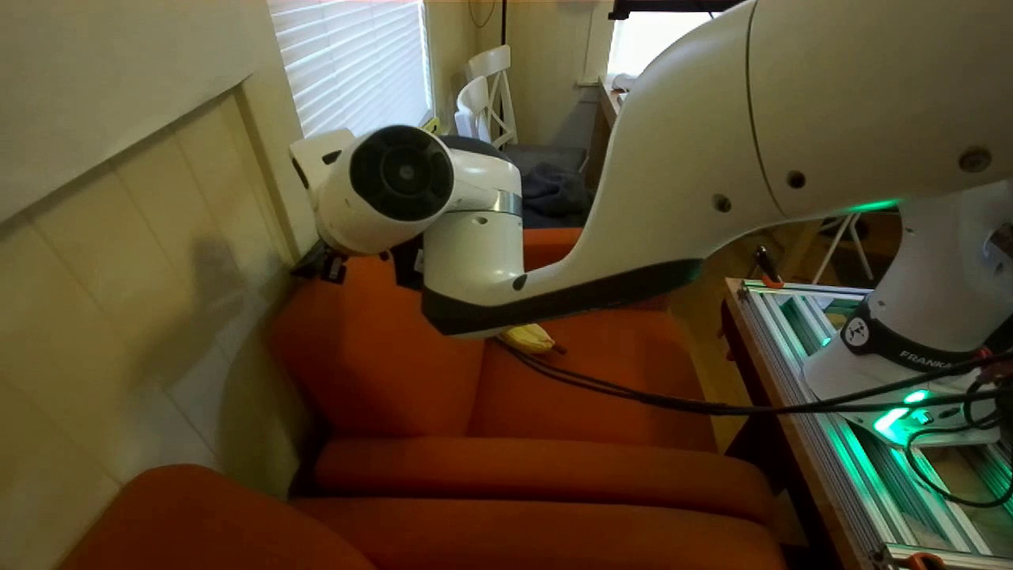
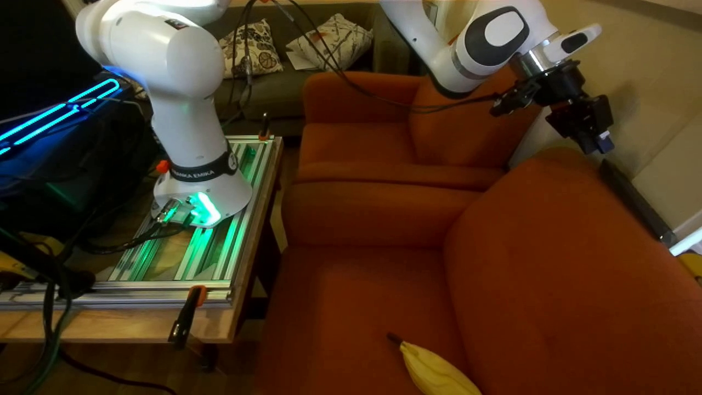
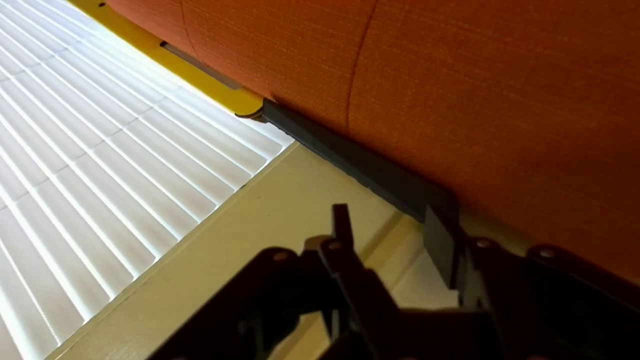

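My gripper stands open in the wrist view, with only pale wall visible through the gap between its fingers. A long dark grey bar runs along the gap behind the orange sofa back. The right finger overlaps the bar's near end in that picture; whether they touch I cannot tell. In an exterior view the gripper hangs by the wall, just above the top of the sofa back, close to the dark bar. A yellow banana-like object lies on the seat, well away from the gripper.
The wall rises close beside the gripper. White blinds and a yellow slotted piece border the sofa back. Black cables hang from the arm across the sofa. The robot base sits on a metal-framed table.
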### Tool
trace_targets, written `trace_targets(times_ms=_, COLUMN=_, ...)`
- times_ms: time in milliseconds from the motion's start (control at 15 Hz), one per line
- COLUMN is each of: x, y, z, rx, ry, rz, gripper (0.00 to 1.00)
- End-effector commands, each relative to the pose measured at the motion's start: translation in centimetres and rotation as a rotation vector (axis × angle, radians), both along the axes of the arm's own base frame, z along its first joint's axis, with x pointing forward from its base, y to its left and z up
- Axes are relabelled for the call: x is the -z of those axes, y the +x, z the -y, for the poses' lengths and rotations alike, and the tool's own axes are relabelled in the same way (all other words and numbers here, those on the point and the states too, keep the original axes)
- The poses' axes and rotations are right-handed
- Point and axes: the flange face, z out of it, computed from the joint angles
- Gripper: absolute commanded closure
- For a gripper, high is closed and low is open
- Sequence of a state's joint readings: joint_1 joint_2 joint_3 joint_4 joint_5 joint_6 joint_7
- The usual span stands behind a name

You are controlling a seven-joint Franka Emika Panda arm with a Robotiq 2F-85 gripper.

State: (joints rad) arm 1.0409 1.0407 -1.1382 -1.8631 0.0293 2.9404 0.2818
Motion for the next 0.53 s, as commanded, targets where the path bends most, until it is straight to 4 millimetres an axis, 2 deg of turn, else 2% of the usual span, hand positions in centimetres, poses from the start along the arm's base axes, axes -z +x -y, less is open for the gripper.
trace_targets(times_ms=0, x=-0.9, y=-0.2, z=-0.9, rx=0.023, ry=0.029, rz=-0.021, gripper=0.26)
trace_targets(times_ms=200, x=-0.3, y=0.4, z=-1.5, rx=0.023, ry=0.011, rz=-0.029, gripper=0.04)
trace_targets(times_ms=467, x=1.1, y=1.2, z=-2.1, rx=-0.010, ry=-0.010, rz=-0.051, gripper=0.00)
